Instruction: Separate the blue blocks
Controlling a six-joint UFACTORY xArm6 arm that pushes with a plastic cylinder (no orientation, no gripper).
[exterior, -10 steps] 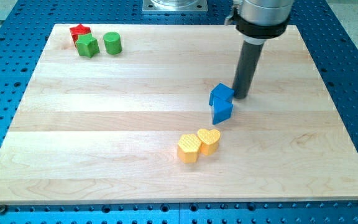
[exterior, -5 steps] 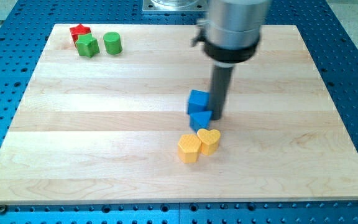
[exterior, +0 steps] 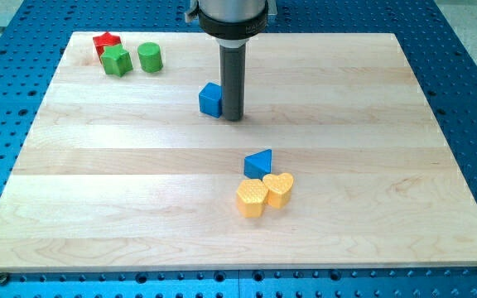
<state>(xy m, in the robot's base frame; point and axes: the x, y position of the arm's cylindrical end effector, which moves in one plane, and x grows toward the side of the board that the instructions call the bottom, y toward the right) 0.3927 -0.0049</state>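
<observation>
A blue cube [exterior: 210,99] sits in the upper middle of the wooden board [exterior: 98,182]. My tip [exterior: 233,117] touches the cube's right side. A blue triangular block [exterior: 258,163] lies well below and to the right of the cube, just above the two yellow blocks and touching or nearly touching them. The two blue blocks stand clearly apart.
A yellow hexagon-like block [exterior: 252,198] and a yellow heart [exterior: 278,188] sit side by side below the blue triangle. A red star [exterior: 106,42], a green star [exterior: 117,60] and a green cylinder [exterior: 149,57] cluster at the board's top left corner.
My tip has swept up and to the left, carrying the blue cube away from the blue triangle. The triangle shifted slightly and stays by the yellow blocks.
</observation>
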